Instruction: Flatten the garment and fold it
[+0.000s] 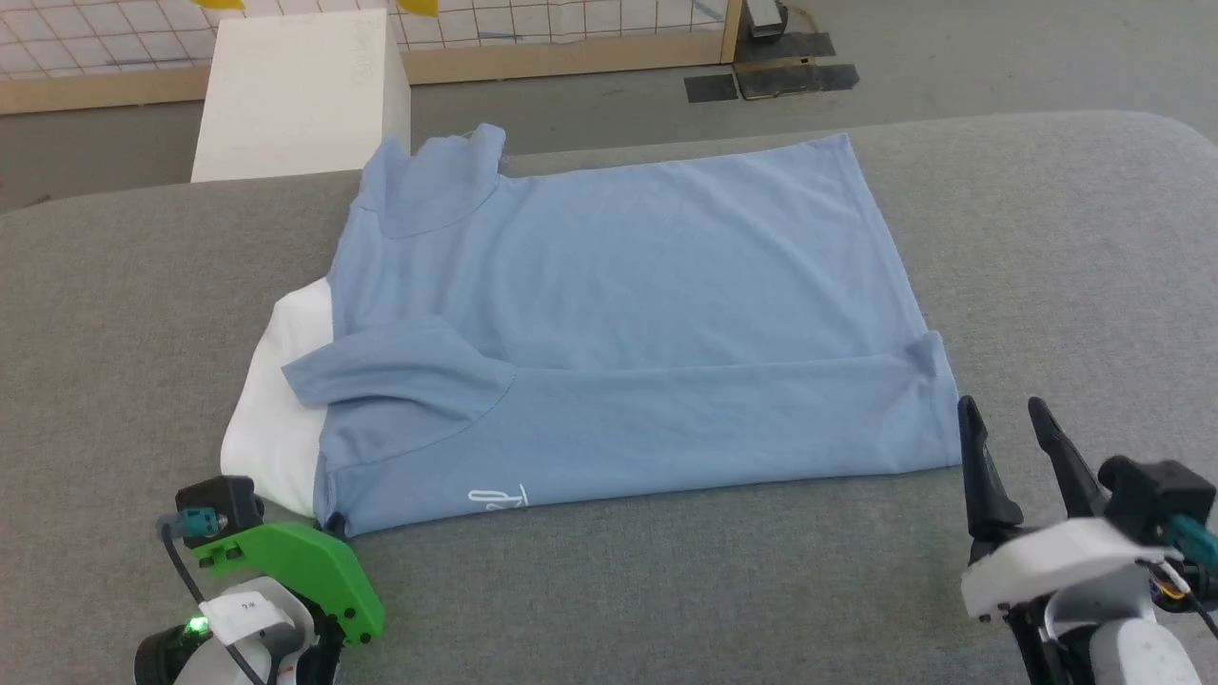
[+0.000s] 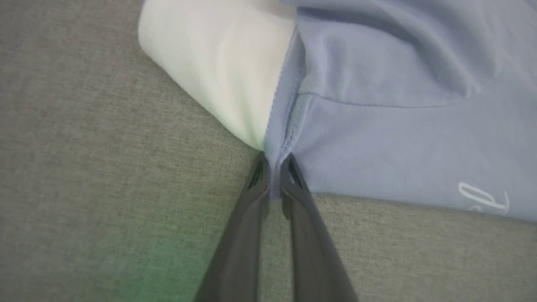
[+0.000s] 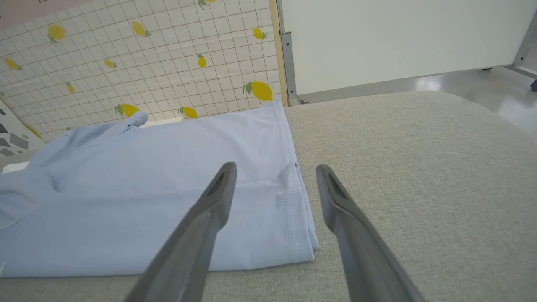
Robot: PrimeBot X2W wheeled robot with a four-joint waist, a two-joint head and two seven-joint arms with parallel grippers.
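Table (image 1: 666, 590): grey fabric top. Shirt (image 1: 618, 314) lies flat mid-table, near long edge folded over, only the near sleeve folded in, white part (image 1: 276, 409) at its left end. White box (image 1: 295, 95) beyond the far edge, contents not visible. Head view: green mount hides the left claw (image 1: 328, 521) tips. Left wrist view: left claw (image 2: 275, 167) pinched narrow on the shirt's (image 2: 398, 138) corner seam, beside the white part (image 2: 218, 71). Right claw (image 1: 1003, 407) wide, holding nothing, at the shirt's near right corner. Right wrist view shows layered hems there (image 3: 300, 209). Logo (image 1: 497, 499) by the near fold.
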